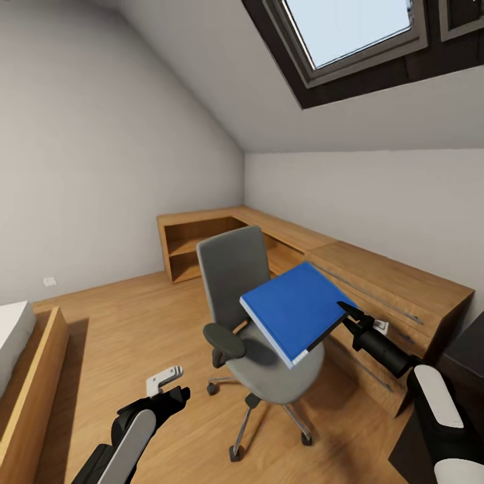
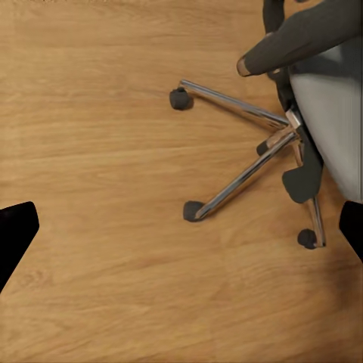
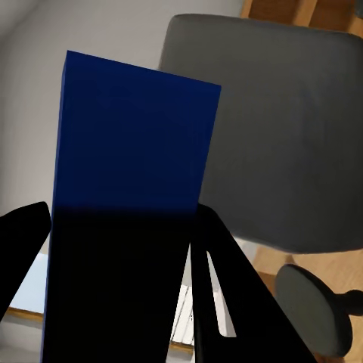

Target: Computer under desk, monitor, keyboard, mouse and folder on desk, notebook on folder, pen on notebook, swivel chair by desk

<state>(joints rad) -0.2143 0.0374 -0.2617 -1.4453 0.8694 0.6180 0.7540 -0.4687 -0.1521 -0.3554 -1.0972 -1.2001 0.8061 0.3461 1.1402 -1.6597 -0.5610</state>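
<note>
Holding the folder (image 1: 296, 311) by its lower right edge, our right gripper (image 1: 347, 313) is clamped on it just right of the head view's centre. The blue cover tilts up toward the upper right, lifted clear above the seat of the swivel chair (image 1: 236, 269), with white paper edges showing along its lower left side. In the right wrist view the folder (image 3: 125, 189) rises as a dark blue slab between our black fingers (image 3: 227, 302), with the chair's grey back (image 3: 287, 128) behind it.

Our left gripper (image 1: 173, 384) hangs low at the lower left of the head view, over the oak floor (image 1: 134, 323), with nothing between its fingers; we judge it released. The left wrist view looks down on the chair's chrome base (image 2: 257, 151) and black castors, well apart from the fingertips (image 2: 15, 231) at the frame edges.

Low oak cabinets (image 1: 376, 275) run along the right wall and turn the corner at the middle of the view. A dark-framed skylight (image 1: 349, 33) sits at the upper right, and a glossy black surface edge (image 1: 467, 356) shows at the far right.
</note>
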